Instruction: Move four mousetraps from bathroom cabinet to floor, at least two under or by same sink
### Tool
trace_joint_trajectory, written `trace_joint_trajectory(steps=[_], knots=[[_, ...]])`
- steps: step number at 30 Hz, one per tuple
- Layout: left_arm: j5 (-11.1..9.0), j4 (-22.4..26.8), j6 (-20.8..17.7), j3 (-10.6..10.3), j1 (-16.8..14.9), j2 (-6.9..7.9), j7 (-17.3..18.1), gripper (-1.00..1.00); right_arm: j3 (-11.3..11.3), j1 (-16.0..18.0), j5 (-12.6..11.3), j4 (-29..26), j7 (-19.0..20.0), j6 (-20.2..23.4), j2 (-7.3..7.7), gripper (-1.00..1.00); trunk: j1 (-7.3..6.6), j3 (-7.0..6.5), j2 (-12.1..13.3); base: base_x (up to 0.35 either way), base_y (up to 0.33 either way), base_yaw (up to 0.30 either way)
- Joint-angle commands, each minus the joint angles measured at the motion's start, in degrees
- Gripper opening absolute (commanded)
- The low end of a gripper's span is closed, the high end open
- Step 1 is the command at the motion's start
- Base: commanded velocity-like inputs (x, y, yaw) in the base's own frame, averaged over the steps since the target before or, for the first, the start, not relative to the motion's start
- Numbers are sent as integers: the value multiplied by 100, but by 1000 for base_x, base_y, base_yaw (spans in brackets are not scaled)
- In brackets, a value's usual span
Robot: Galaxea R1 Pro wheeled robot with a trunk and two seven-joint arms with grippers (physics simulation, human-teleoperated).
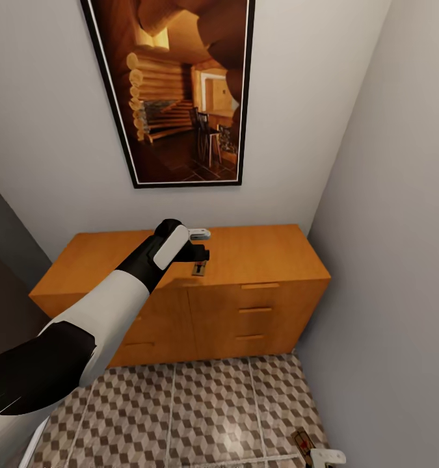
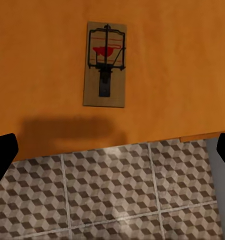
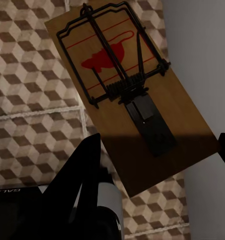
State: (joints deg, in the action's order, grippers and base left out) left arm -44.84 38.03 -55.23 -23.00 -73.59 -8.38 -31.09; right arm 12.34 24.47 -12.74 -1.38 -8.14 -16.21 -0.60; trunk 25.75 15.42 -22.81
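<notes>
One mousetrap (image 1: 199, 267) lies flat on top of the orange-brown cabinet (image 1: 265, 253), near its front edge. My left gripper (image 1: 201, 249) hovers just above it, open; in the left wrist view the mousetrap (image 2: 105, 64) sits ahead of the left gripper (image 2: 112, 150), with both dark fingertips (image 2: 2, 155) far apart. A second mousetrap (image 3: 127, 95) with a red mouse print is between the fingers of my right gripper (image 3: 160, 150), which is shut on it. In the head view this mousetrap (image 1: 302, 441) is low over the cube-patterned bathroom floor (image 1: 199, 409), beside the right wall, with the right gripper (image 1: 326, 457) at it.
The cabinet fills the end of a narrow alcove between grey walls, its drawer fronts (image 1: 258, 312) facing me. A large framed picture (image 1: 180, 84) hangs above it. The right wall (image 1: 401, 260) runs close along the floor strip.
</notes>
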Motion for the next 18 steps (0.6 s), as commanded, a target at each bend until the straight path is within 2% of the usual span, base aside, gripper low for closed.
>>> trace_joint_trajectory(steps=[1,18], knots=[[-60,3,-6,-20,-6,3,-56,100,50,5,-61,6,-3,-22,-2,-100,3,19,-11,0,0,0],[-60,-19,-6,-20,-6,11,-56,100,50,5,-61,6,-3,-22,-2,-100,3,155,-11,0,0,0]])
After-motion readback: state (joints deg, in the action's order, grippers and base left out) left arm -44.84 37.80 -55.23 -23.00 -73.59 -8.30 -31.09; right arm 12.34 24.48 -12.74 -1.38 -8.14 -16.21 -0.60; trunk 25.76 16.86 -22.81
